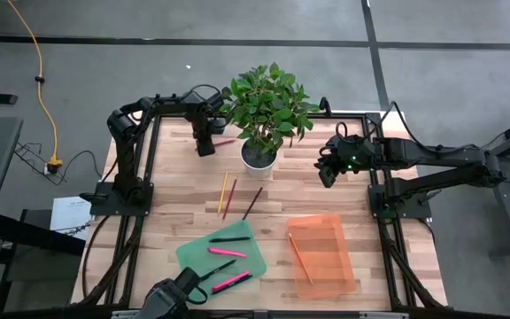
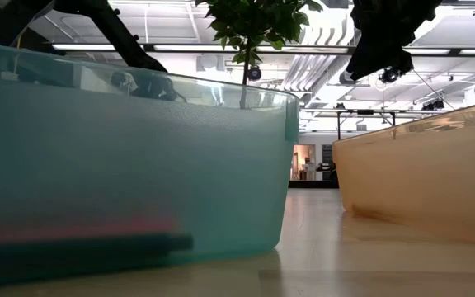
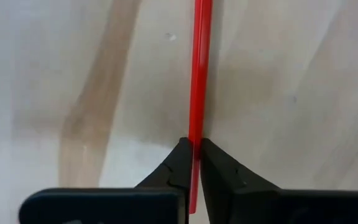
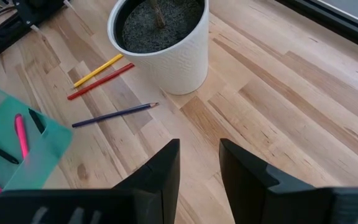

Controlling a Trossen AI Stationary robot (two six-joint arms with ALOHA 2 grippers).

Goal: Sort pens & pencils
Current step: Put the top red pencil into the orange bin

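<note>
While my left end effector (image 1: 206,142) stood at the table's (image 1: 175,221) far edge beside the plant pot (image 1: 258,156), three pencils (image 1: 229,197) lay unsorted mid-table. From the wrist, my fingers (image 3: 179,165) pinched a red pencil (image 3: 199,68) only at their tips; it could swivel or slip when lifted. My right end effector (image 4: 197,162) hung released.

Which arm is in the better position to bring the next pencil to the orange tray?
Left. Its hand is already shut on a red pencil near the plant pot. The right hand hangs open and empty above the table, beside the pot.
</note>
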